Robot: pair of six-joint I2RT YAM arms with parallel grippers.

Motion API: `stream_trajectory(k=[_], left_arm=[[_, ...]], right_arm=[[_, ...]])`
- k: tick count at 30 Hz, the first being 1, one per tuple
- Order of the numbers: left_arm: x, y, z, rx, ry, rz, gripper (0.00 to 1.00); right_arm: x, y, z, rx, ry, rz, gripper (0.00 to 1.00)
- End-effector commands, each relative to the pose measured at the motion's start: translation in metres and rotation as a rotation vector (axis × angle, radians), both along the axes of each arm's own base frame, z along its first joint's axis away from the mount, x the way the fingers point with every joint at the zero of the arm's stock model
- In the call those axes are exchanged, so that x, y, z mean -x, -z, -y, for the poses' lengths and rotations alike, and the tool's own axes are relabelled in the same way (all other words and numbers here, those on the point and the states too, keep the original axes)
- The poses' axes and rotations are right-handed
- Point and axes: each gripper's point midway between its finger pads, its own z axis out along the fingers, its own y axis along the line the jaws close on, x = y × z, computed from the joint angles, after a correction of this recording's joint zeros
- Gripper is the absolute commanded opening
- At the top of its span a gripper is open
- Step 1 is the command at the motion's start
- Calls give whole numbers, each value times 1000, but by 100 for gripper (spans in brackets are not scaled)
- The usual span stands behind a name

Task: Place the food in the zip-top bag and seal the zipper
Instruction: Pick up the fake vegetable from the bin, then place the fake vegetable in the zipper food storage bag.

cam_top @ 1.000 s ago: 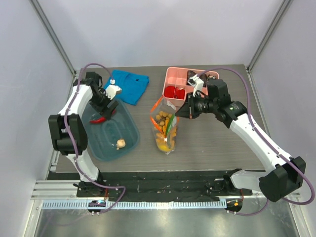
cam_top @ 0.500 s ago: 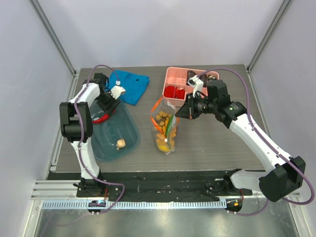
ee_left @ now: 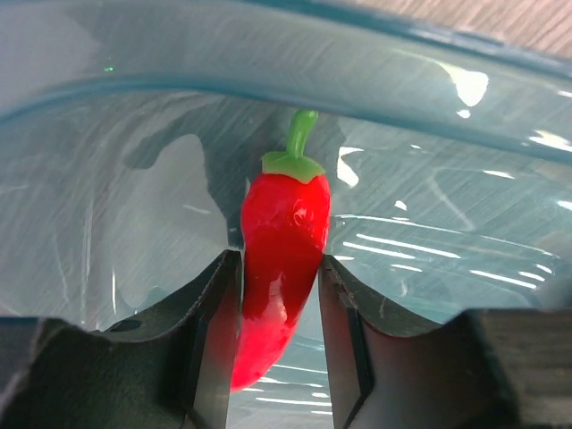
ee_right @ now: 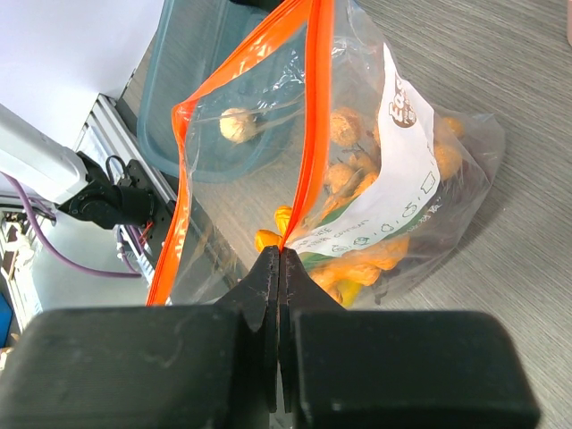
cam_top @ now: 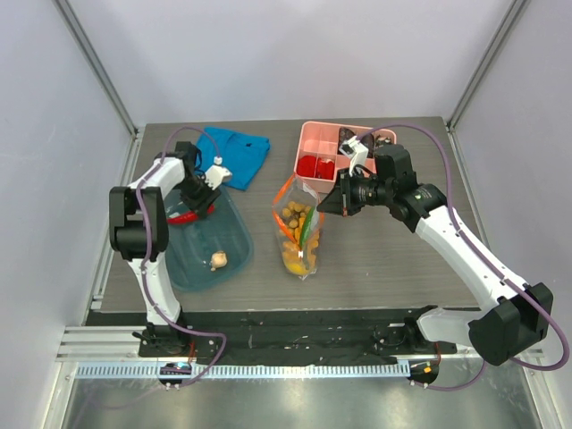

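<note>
Right, my left hand (ee_left: 277, 268) is down in the teal tub (ee_left: 375, 67), fingers pressed on both sides of the red chili (ee_left: 286, 223), its stem pointing away from me. My right hand (ee_right: 279, 268) is pinched tight on the orange zipper (ee_right: 310, 107), holding the bag (ee_right: 420, 134) mouth agape over the bench (ee_right: 527, 268). Inside sit orange pieces (ee_right: 380, 255); the garlic (cam_top: 218, 260) lies in the tub.

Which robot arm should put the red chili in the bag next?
Left. The left gripper has a finger on each side of the red chili in the teal tub. The right gripper is busy pinching the zipper, holding the zip-top bag open.
</note>
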Motion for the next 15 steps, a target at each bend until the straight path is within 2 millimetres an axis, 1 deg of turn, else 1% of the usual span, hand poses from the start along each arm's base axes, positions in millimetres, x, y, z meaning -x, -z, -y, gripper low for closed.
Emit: stream_trajectory(k=[1,3,4,5,6,7,8,9,10,11,12,13,14,15], left_arm=[[-12,-14,4,22,-17,85,42],[-13,-27,6,31,-26,111,33],[-12,-38,9,50,-26,116,30],[-13,-57,11,69,-36,153,25],[-13,-70,14,84,-45,174,22],[-16,-90,17,112,-103,203,17],[-16,-111,27,179,-125,231,6],[-13,-144,37,237,-142,290,3],[-16,-180,55,351,-207,337,1],[-18,-205,64,408,-244,383,0],[-10,-241,76,492,-263,436,0],[-7,-273,90,584,-287,463,1],[-1,-299,113,672,-250,486,3],[8,-329,124,726,-237,554,6]], right_arm=[[-7,-18,-2,-22,-12,75,1],[-9,-19,-3,-22,-11,77,1],[-9,-19,-3,-22,-11,77,1],[-9,-21,-3,-24,-12,81,1],[-9,-21,-3,-22,-11,83,1],[-9,-22,-3,-24,-11,85,1],[-9,-20,-3,-23,-9,82,1],[-10,-19,-3,-23,-3,79,1],[-10,-17,-3,-25,2,77,1],[-11,-17,-3,-26,5,76,1],[-11,-16,-3,-26,7,75,1],[-12,-16,-3,-28,8,75,1],[-12,-15,-4,-30,6,72,1],[-13,-16,-4,-32,7,73,1]])
